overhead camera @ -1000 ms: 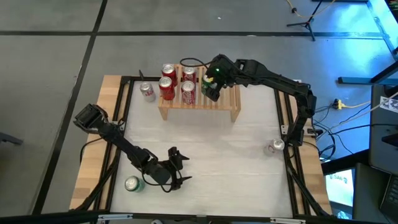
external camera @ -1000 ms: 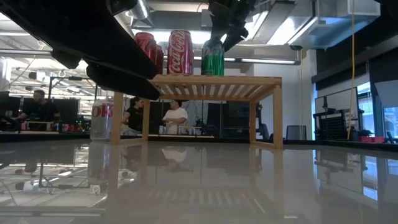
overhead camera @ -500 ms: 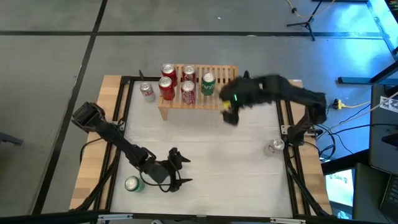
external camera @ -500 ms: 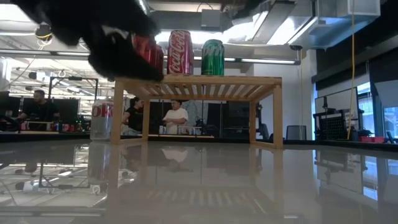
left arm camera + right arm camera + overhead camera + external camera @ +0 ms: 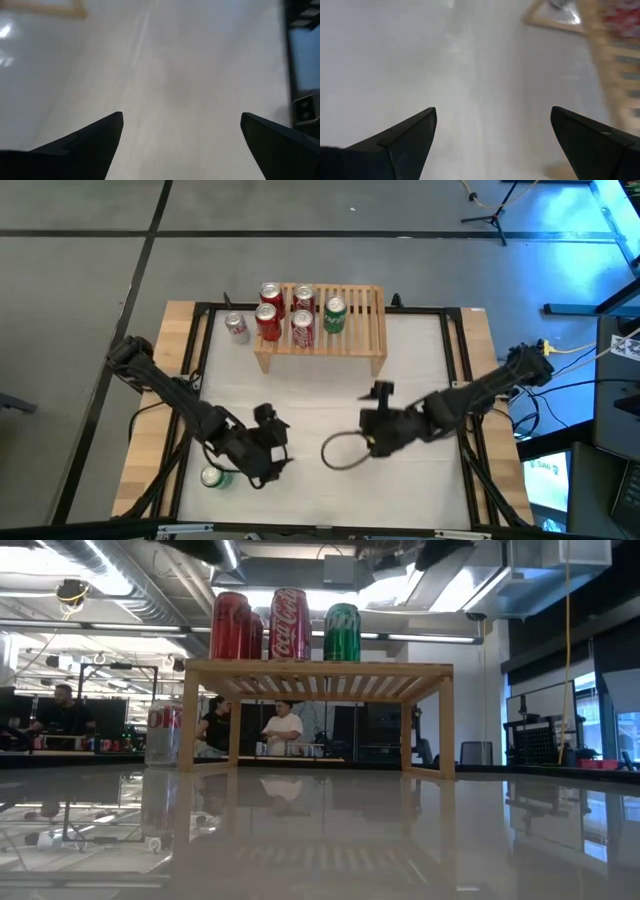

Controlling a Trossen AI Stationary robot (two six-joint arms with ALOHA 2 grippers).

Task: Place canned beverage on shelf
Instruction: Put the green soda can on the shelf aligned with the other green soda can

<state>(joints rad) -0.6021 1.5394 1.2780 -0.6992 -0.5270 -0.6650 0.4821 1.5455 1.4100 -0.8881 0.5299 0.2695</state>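
Pale wooden shelf with slatted top at the bench far edge, green can upright beside four red cans on top, one silver-red can beside shelf, another green can by left claw, both claws, right claw mid-bench, spread wide, empty.

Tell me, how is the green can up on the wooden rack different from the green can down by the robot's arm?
The green can on the shelf stands upright on the slats, beside red cans. The green can on the table sits low at the near left corner, alone, partly hidden by the left gripper. Both are green and ungripped.
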